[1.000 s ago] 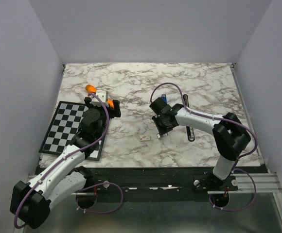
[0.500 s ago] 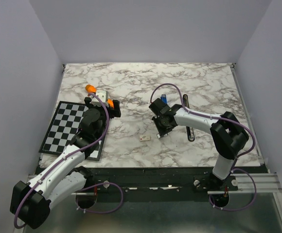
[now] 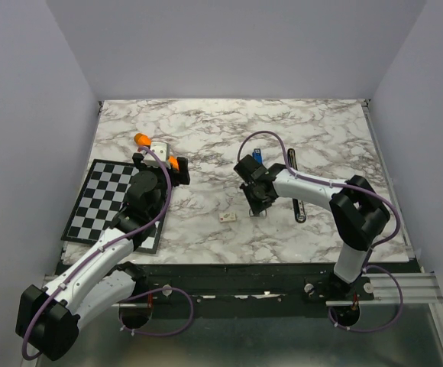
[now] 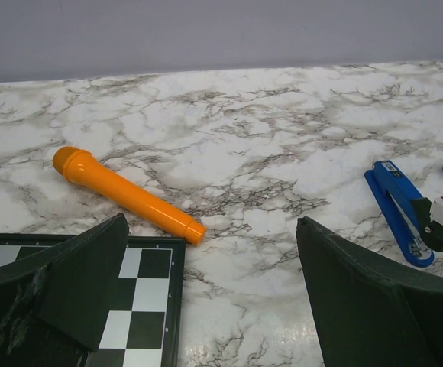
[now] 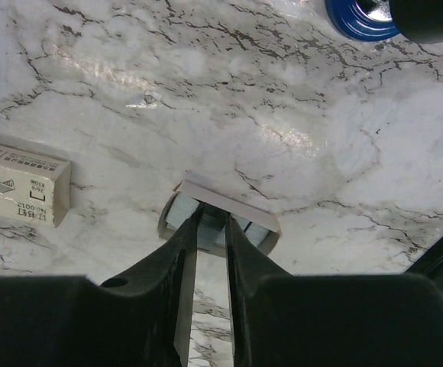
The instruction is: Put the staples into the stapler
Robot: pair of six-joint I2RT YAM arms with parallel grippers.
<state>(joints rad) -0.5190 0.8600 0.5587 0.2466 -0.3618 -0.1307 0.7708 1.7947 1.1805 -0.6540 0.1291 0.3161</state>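
- The right gripper (image 5: 212,223) has drawn its jaws in a little over the last second. They now stand a narrow slot apart, reaching into a small open box of grey staples (image 5: 238,205).
- The open box stands on the glossy, grey-veined white marble-pattern table (image 5: 344,138), at the centre of the wrist view.
- Judged from this, the grip is not yet set and the lift is not begun, and the loading itself is wholly ahead.
- The small whitish cardboard box (image 5: 19,183) lies left of the open box, apart from it. The blue stapler (image 3: 258,156) lies just above the gripper in the overhead view.
- The left gripper (image 4: 212,229) has not moved. It is spread wide and holds nothing, at the edge of the black-and-white chequered mat (image 4: 149,302), with an orange plastic cylinder (image 4: 122,195) beyond it.
- Plain pale walls (image 3: 229,46) box in the table on three sides.
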